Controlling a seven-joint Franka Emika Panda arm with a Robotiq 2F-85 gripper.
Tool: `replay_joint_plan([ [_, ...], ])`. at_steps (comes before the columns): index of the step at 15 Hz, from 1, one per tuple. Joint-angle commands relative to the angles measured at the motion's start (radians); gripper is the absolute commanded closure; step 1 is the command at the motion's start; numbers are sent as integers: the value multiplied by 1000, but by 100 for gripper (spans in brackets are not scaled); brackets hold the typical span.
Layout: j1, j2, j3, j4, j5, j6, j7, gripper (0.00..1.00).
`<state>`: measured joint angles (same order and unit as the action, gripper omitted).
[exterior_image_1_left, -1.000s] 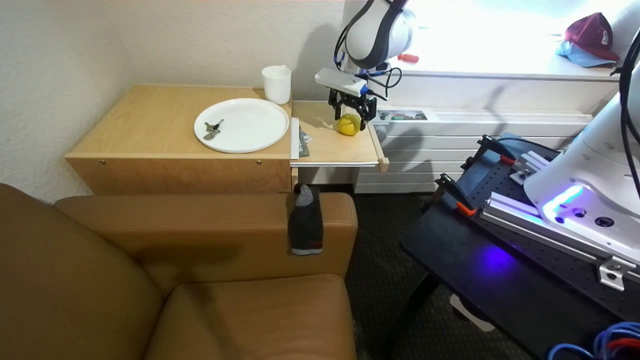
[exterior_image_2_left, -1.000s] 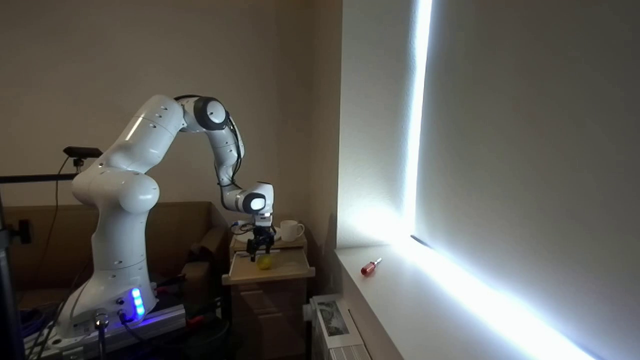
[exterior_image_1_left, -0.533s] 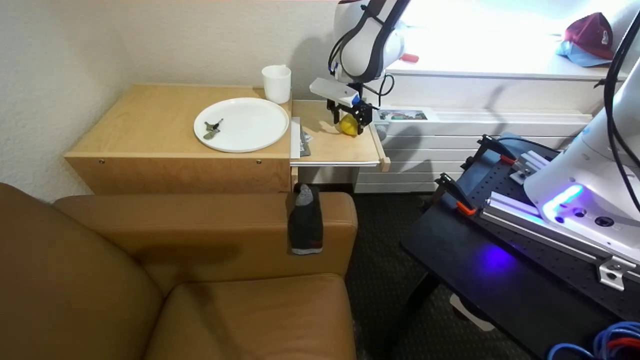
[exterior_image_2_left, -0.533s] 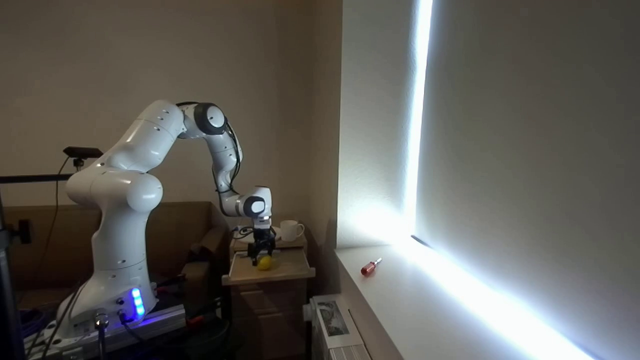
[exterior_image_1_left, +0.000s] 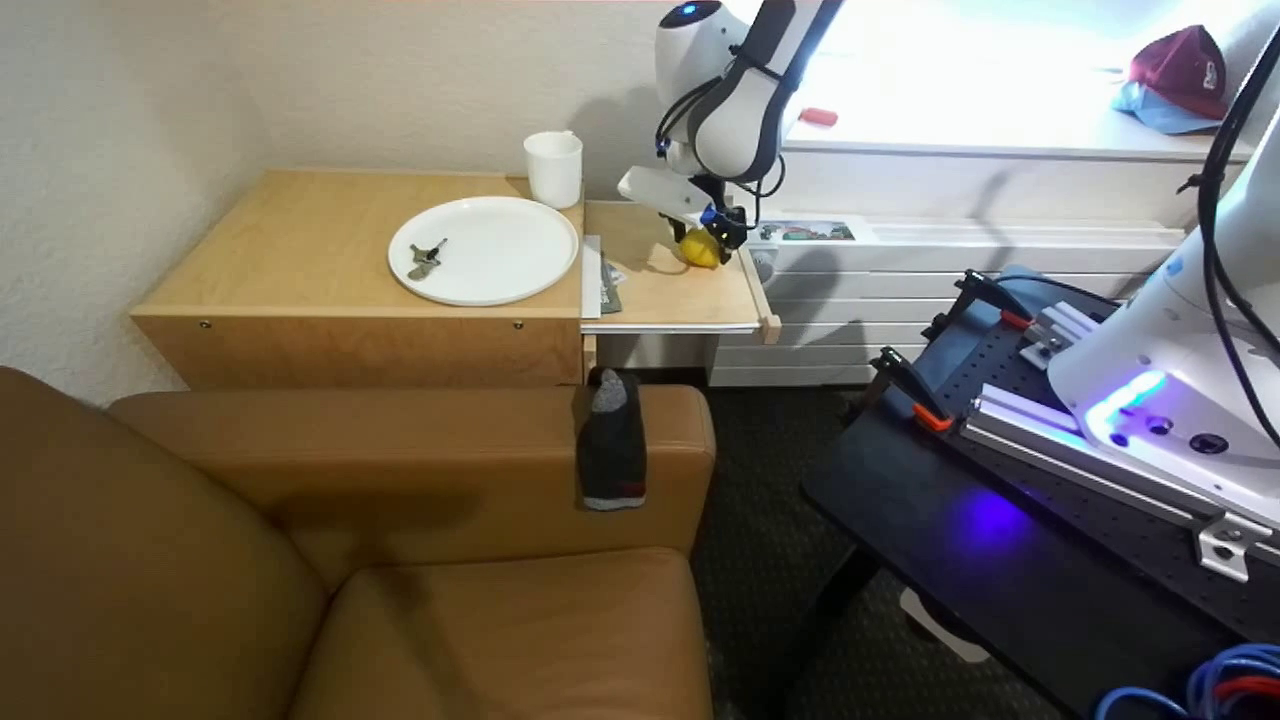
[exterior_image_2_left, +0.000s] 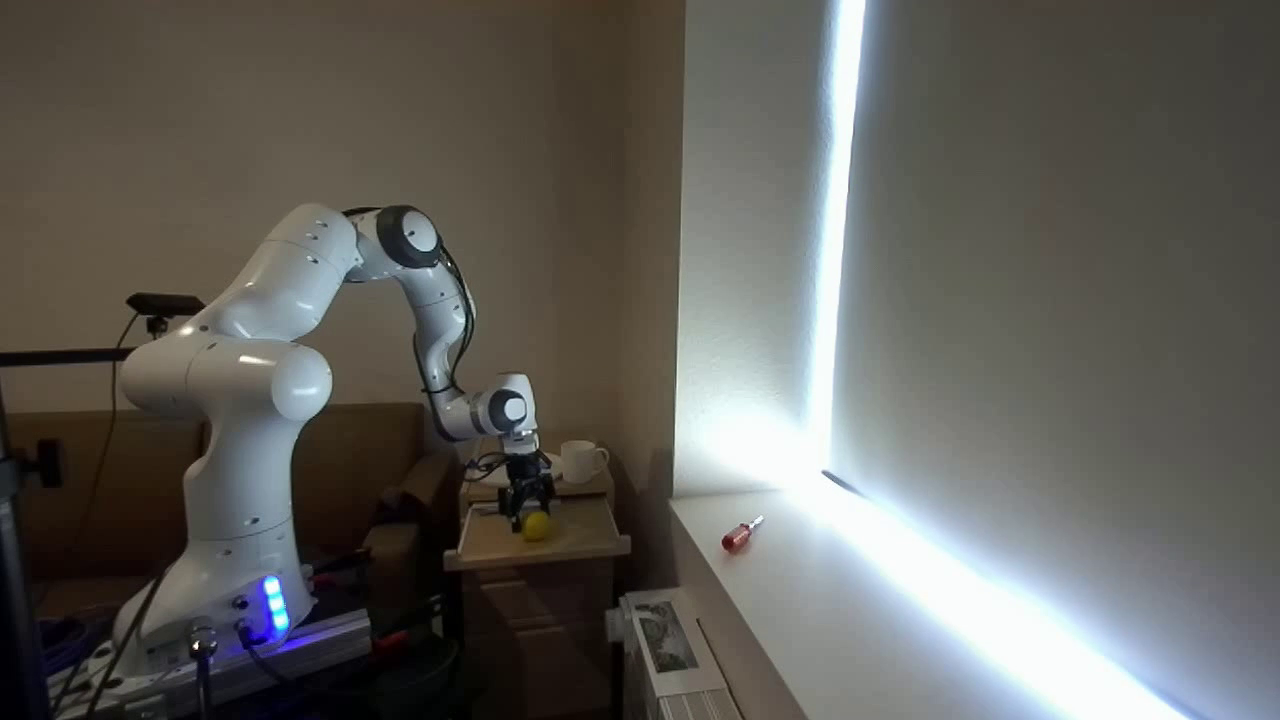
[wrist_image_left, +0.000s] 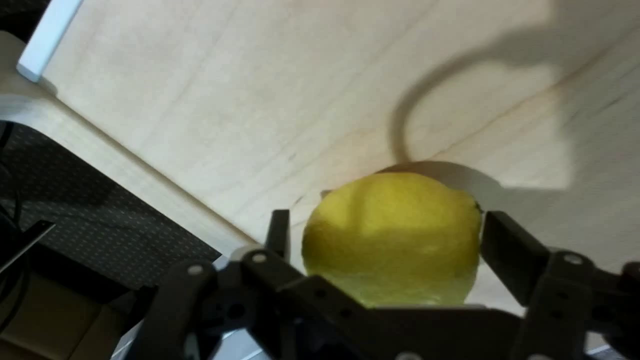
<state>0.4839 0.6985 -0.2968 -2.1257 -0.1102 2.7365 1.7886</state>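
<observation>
Standing wide, the claw (wrist_image_left: 385, 230) straddles a yellow lemon (wrist_image_left: 392, 240) that lies in a pulled-out wooden drawer (exterior_image_1_left: 665, 300), toward the drawer's three o'clock end in an exterior view. Only the wrist view shows the clearance: the nine o'clock fingertip (wrist_image_left: 278, 235) leaves a visible gap beside the fruit, while the three o'clock fingertip (wrist_image_left: 515, 255) sits right at the lemon's pointed end, and whether it touches cannot be told. The same drawer holds a flat grey thing (exterior_image_1_left: 608, 293), too small to name, at eight o'clock from the lemon. At nine o'clock, on the wooden counter (exterior_image_1_left: 330, 225), a round white plate (exterior_image_1_left: 510, 250) carries what look like keys (exterior_image_1_left: 426, 260) on its own nine o'clock side; a white mug (exterior_image_1_left: 554, 175) stands by the plate's one o'clock rim, its inside hard to make out. The mug's handle (exterior_image_2_left: 603, 460) juts toward three o'clock in an exterior view where the arm (exterior_image_2_left: 515, 415) and claw cover much of the plate. Both the red grip and bright shaft of a screwdriver (exterior_image_2_left: 740, 537) show there on the white windowsill (exterior_image_2_left: 790, 610). A dark red cap (exterior_image_1_left: 1180, 72) on that sill, at two o'clock from the claw, shows in an exterior view, as does a dark sock (exterior_image_1_left: 612, 445) draped over the sofa armrest (exterior_image_1_left: 430, 430) at seven o'clock.
</observation>
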Motion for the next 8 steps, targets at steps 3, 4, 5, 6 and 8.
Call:
replay_joint_plan([
  [3,-3,3,-8,-7,-40,17,30,45],
  [4,-8,-1,-2,-8,-41,15,22,46],
  [5,-21,-12,14,-12,-35,8,6,47],
  [6,-41,-37,40,-25,-26,8,-25,47],
  [8,-56,-89,69,-53,-26,18,-74,47],
])
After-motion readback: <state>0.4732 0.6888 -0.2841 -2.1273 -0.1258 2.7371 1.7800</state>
